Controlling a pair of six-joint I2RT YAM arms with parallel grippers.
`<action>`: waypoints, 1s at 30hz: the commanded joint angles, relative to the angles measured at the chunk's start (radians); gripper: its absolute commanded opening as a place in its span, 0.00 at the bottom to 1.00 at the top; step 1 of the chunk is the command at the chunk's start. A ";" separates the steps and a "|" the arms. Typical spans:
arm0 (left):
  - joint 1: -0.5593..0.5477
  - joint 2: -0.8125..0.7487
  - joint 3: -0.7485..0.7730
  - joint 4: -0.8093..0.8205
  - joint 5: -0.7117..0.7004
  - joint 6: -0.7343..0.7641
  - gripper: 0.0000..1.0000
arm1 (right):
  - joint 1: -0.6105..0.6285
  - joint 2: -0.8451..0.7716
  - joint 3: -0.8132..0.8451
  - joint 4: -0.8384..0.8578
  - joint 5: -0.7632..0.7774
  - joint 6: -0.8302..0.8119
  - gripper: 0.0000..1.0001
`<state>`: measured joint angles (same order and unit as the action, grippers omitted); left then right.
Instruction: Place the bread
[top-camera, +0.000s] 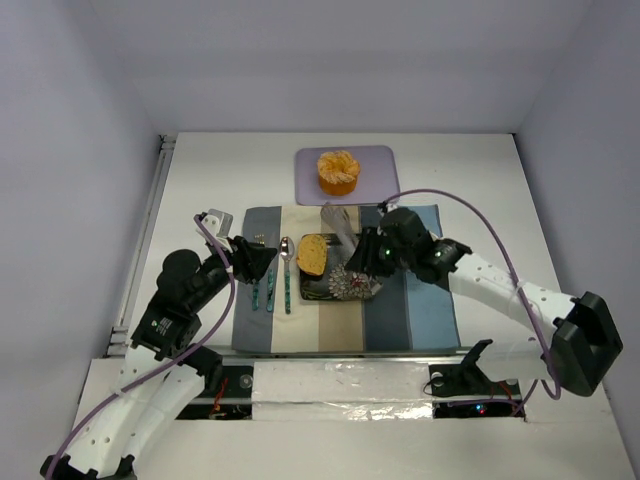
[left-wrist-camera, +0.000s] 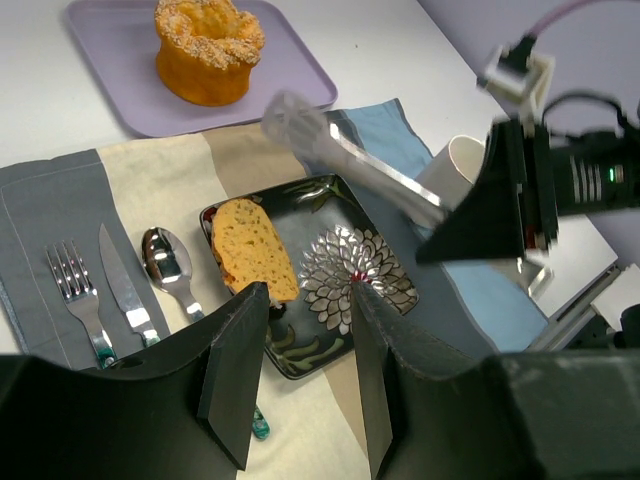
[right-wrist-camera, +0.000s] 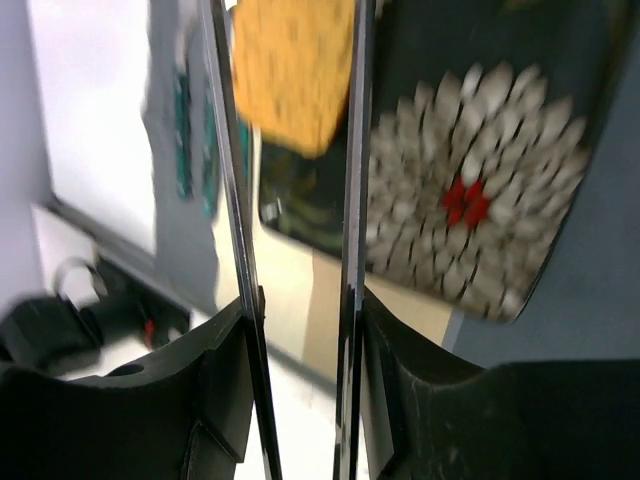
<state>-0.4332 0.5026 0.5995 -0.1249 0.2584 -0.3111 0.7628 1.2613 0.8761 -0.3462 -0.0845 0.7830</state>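
Observation:
The bread (top-camera: 312, 254), a small golden-brown slice, lies on the left part of the black flower-patterned plate (top-camera: 352, 287). It also shows in the left wrist view (left-wrist-camera: 252, 248) and, blurred, in the right wrist view (right-wrist-camera: 292, 75). My right gripper (top-camera: 368, 255) (right-wrist-camera: 300, 320) is shut on metal tongs (top-camera: 338, 222) (left-wrist-camera: 350, 160). The tongs' arms stand apart and hold nothing, raised over the plate (right-wrist-camera: 470, 190). My left gripper (top-camera: 262, 258) (left-wrist-camera: 305, 295) is open and empty, just left of the plate (left-wrist-camera: 380, 300).
A round pastry (top-camera: 339, 171) (left-wrist-camera: 208, 50) sits on a purple tray (top-camera: 305, 185) behind the striped placemat (top-camera: 420, 300). A fork (left-wrist-camera: 78, 290), knife (left-wrist-camera: 122, 285) and spoon (left-wrist-camera: 165, 262) lie left of the plate. A white cup (left-wrist-camera: 455, 165) stands under the right arm.

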 joint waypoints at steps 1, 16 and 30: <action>-0.007 -0.006 -0.003 0.031 0.008 0.010 0.36 | -0.103 0.041 0.106 0.035 0.006 -0.059 0.45; -0.007 -0.038 -0.003 0.030 0.004 0.010 0.36 | -0.341 0.423 0.466 -0.036 -0.083 -0.197 0.48; 0.011 -0.033 -0.003 0.033 0.018 0.014 0.36 | -0.370 0.579 0.567 -0.039 -0.170 -0.200 0.48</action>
<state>-0.4294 0.4736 0.5995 -0.1249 0.2611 -0.3107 0.3988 1.8351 1.4017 -0.4107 -0.1997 0.5941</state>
